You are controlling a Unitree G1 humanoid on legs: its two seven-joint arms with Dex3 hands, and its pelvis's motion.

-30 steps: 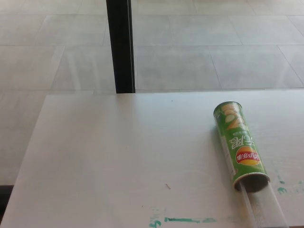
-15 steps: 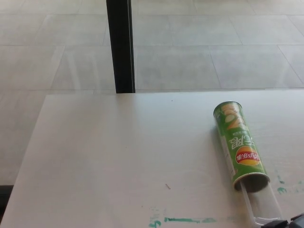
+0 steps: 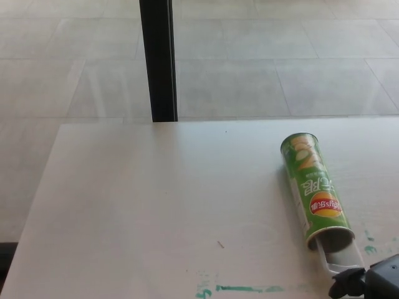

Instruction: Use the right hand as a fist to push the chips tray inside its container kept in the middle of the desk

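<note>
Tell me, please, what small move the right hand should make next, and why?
Probably keep pushing forward along the can's line. The right hand sits at the clear tray's outer end, and a short stretch of tray sticks out of the can's open mouth, so it is not yet fully inside.

One tabletop (image 3: 156, 199), pale and wide. On it lies one green chips can (image 3: 313, 190), on its side, and from its open mouth sticks one clear plastic tray (image 3: 340, 260). One black robot hand (image 3: 371, 281) shows at the bottom right corner; how many of its fingers show I cannot count. Green paint marks on the tabletop: one long streak (image 3: 248, 288) near the front edge, one small smudge (image 3: 203, 290) left of it, and a few dabs (image 3: 370, 248) by the can's mouth. One dark vertical post (image 3: 158, 59) stands behind the tabletop. One tiled floor (image 3: 280, 56) beyond.
</note>
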